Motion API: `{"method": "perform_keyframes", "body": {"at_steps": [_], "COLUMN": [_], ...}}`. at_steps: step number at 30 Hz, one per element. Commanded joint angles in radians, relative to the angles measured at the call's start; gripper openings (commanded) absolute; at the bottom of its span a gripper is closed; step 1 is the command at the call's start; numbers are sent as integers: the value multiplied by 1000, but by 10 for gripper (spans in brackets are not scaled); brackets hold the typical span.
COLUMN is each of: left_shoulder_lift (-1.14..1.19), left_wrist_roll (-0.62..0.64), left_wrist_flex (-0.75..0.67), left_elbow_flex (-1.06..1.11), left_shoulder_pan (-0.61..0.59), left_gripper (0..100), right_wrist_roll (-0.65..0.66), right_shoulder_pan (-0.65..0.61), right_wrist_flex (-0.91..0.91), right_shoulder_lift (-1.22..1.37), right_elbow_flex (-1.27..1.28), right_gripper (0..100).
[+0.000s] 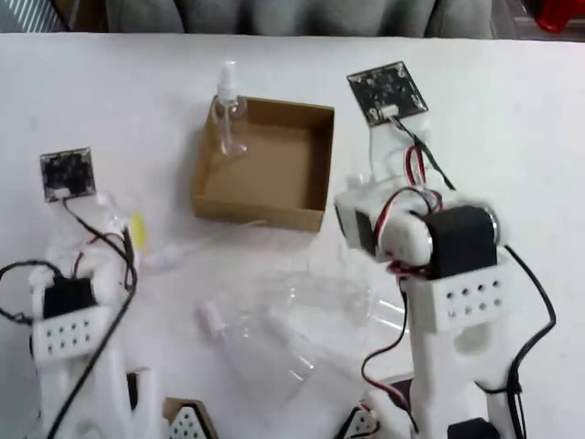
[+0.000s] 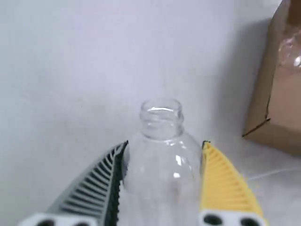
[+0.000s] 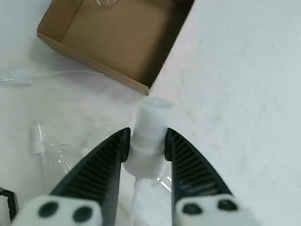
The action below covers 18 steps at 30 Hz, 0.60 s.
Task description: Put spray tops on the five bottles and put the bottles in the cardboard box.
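Cardboard box (image 2: 278, 106) corner stands near uncapped bottle (image 2: 162, 155).

White bench (image 1: 512, 110), brown cardboard box (image 1: 265, 169), clear bottle (image 2: 162, 160).
Spray top (image 3: 148, 136) translucent white. Left fingers (image 2: 94, 188): one dark grey, one yellow, both ribbed. Right fingers (image 3: 99, 169) black, ribbed, on white bases. Arms (image 1: 462, 306) white with black motors; wires (image 1: 417, 167) red and black; circuit boards (image 1: 388, 91) black.

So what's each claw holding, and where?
The left claw grips an open bottle by its shoulders; the right claw pinches a spray top around its collar.
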Motion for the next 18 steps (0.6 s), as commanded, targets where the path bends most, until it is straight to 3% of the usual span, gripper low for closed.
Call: {"method": "perform_keyframes", "body": {"at_steps": [1, 9, 18], "left_shoulder_lift": [-231, -562, -700], "left_wrist_roll": [23, 23, 25], "left_wrist_flex": [74, 149, 72], "left_elbow_flex": [-21, -21, -21], "left_shoulder_pan": [71, 222, 456], "left_gripper": [21, 22, 23], "right_wrist_roll": [14, 5, 5], "right_shoulder_pan": [-59, -76, -67], "right_wrist_flex": [22, -27, -394], "right_shoulder_lift": [-61, -374, -654], "right_elbow_flex": [-11, 115, 298], "right_gripper": [16, 16, 16]}}
